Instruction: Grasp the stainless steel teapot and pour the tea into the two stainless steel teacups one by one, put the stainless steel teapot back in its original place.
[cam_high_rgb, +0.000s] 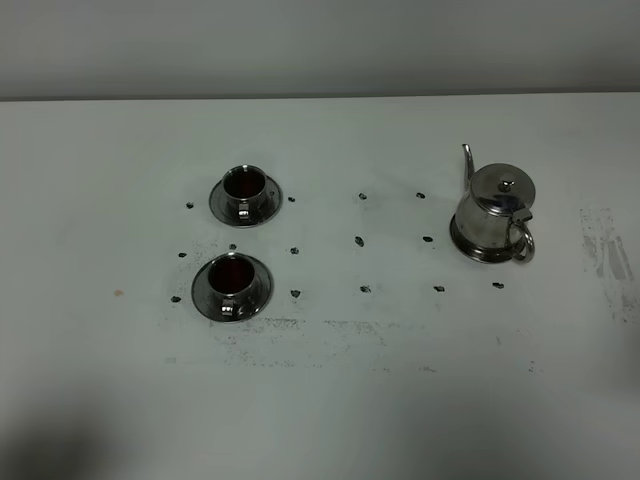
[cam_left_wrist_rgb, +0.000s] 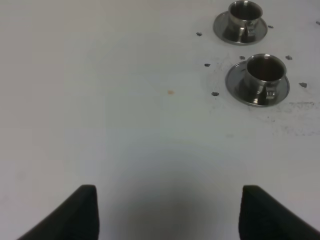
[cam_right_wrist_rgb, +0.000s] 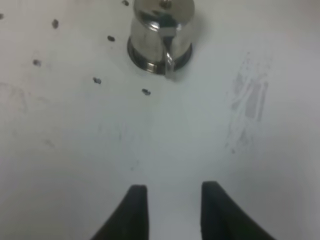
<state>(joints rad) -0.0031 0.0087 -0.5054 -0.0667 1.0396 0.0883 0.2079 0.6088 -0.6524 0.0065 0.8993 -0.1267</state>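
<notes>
Right jaws (cam_right_wrist_rgb: 171, 212) are drawn in close with just a narrow gap between the dark fingers, nothing in them, hanging over bare counter (cam_right_wrist_rgb: 165, 145). Left jaws (cam_left_wrist_rgb: 167, 212) look spread wide in their own view, two dark tips far apart with only counter between, so honestly I can't tell if that's clenched or released; either way they're grasping nothing.

Moving out from the right jaws: the stainless steel teapot (cam_high_rgb: 495, 215) sits upright at the right of the counter on its round steel base (cam_high_rgb: 470, 246), lid on, thin spout pointing far-left, loop handle facing near-right toward those jaws. Well apart from them though.

Out from the left jaws: the two teacups, each on its own saucer, at the left-middle of the counter. The near teacup (cam_high_rgb: 232, 275) and the far teacup (cam_high_rgb: 244, 185) both have dark reddish tea (cam_high_rgb: 233, 270) in them.

Small dark marks (cam_high_rgb: 359, 241) dot the counter between cups and pot, and there's scuffing at the far right edge.
</notes>
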